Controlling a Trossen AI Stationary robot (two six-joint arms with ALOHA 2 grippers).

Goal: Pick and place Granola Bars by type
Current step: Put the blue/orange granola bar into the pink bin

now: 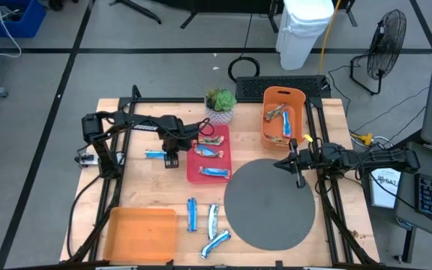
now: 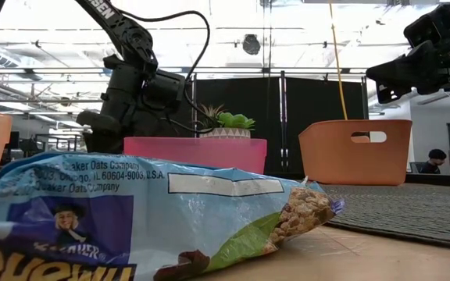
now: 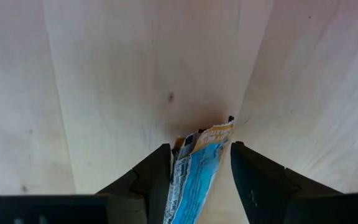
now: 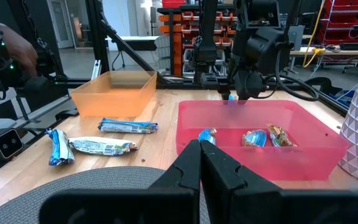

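My left gripper [image 1: 172, 159] points down at the table, left of the pink tray [image 1: 198, 174]. It is open, and its fingers stand on either side of a blue-and-white granola bar [image 3: 196, 169] that lies flat on the wood [image 1: 156, 154]. My right gripper [image 1: 299, 178] is shut and empty above the grey round mat [image 1: 268, 206]; it also shows in its own wrist view [image 4: 201, 163]. Three bars lie in the pink tray [image 4: 253, 138]. Three more blue-and-white bars [image 1: 193, 214] [image 1: 213, 218] [image 1: 216, 244] lie on the wood near the front edge. Other bars lie in the orange bin [image 1: 280, 114].
A shallow orange tray [image 1: 141, 234] sits at the front left. A potted succulent [image 1: 220, 103] stands behind the pink tray. In the low view a large Chewy bar wrapper [image 2: 131, 222] fills the foreground. Bare wood lies between the pink tray and the front bars.
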